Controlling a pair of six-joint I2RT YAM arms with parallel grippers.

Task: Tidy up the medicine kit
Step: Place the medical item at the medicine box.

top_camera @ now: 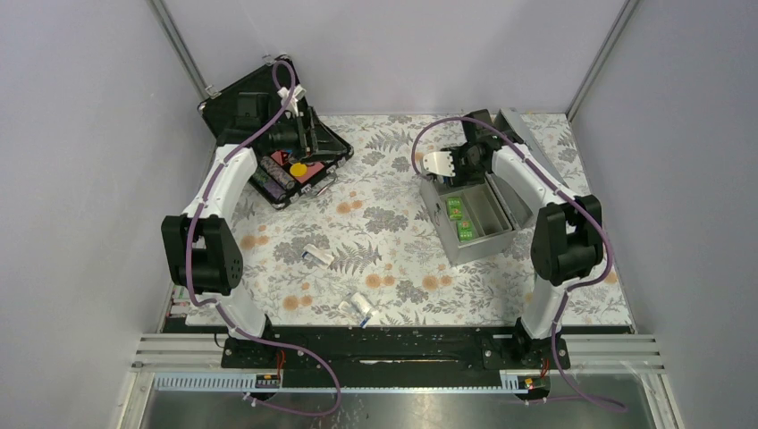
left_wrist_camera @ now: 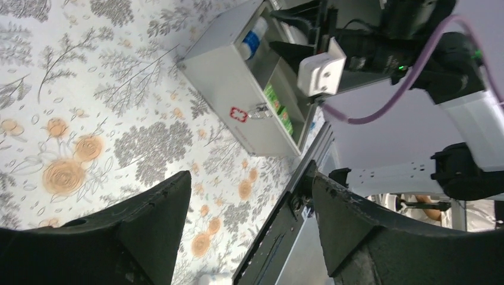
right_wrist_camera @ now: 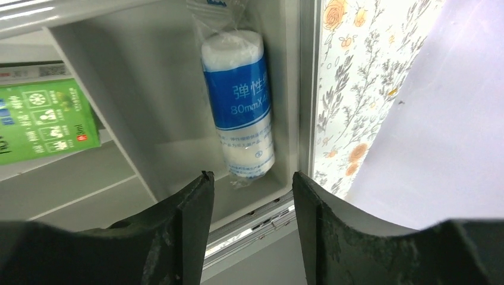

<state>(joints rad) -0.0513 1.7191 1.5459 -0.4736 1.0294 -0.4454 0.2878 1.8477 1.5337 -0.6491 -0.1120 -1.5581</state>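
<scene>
1. Counter (top_camera: pixel 402 246): covered with a flowered cloth; it carries everything listed here.
2. Medicine kit (top_camera: pixel 483 245): silver-grey box with its lid thrown open, right of centre and directly in front of the right arm. Its long axis runs near to far, slightly slanted.
3. Black case (top_camera: pixel 240 103): open, in the far left corner under the left arm.
4. Right fingers (right_wrist_camera: pixel 184 225): spread and holding nothing, poised over the kit's far end and aimed into its end compartment.
5. Left fingers (left_wrist_camera: pixel 160 219): spread and empty, above the black case. They are well apart from the kit, which lies to their right.
6. Green boxes (top_camera: pixel 460 219): two, inside the kit, nearward of the right fingers.
7. Bandage roll (right_wrist_camera: pixel 241 101): white with a blue label, bagged, lying against the end compartment's wall. It sits just beyond the right fingertips, in line with the gap. Its long axis runs away from the fingers, not across them. Judged stowed.
8. Loose packets (top_camera: pixel 317 255), (top_camera: pixel 362 307): two, small and white, on the counter left of the kit. One is mid-counter, the other by the near edge. Judged the remaining work, and the left arm is the closer one. Their long axes are too small to tell.
</scene>
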